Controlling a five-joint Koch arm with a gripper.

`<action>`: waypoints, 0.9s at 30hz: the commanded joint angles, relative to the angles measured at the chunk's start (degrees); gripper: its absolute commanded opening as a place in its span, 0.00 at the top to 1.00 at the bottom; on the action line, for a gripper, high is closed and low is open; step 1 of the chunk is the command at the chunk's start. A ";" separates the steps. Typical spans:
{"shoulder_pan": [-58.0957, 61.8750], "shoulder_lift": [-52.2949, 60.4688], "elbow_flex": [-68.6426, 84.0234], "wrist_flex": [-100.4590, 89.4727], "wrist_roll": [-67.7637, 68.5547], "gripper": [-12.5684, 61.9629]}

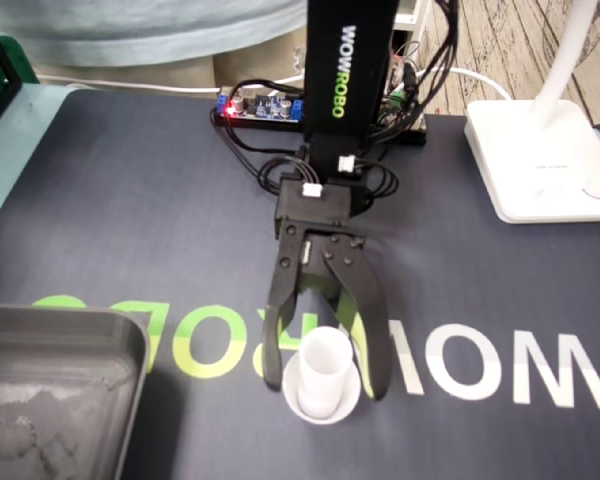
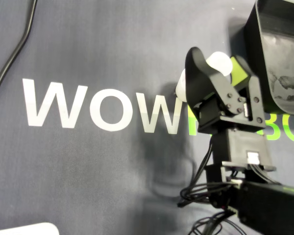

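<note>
The white cup (image 1: 325, 358) stands upright in a small white dish on the dark desk mat (image 1: 130, 220) between the 2 jaws of the tool (image 1: 326, 389), which gapes wide around it without clamping it; a grey tray (image 1: 60, 318) lies to its left in the fixed view

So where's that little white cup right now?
In the fixed view the small white cylindrical cup stands low centre between the black gripper's open jaws, right of the grey metal tray.
</note>
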 commanded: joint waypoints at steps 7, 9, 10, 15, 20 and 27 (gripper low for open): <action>-1.05 -1.76 -3.25 -4.75 0.09 0.43; -1.41 -2.37 -3.60 -4.75 0.09 0.43; -1.58 -2.72 -3.78 -4.75 0.09 0.43; -2.11 -3.78 -3.87 -4.83 0.00 0.43; -2.29 -4.57 -3.87 -4.83 0.00 0.44; -1.67 -5.10 -3.96 -4.75 -0.26 0.46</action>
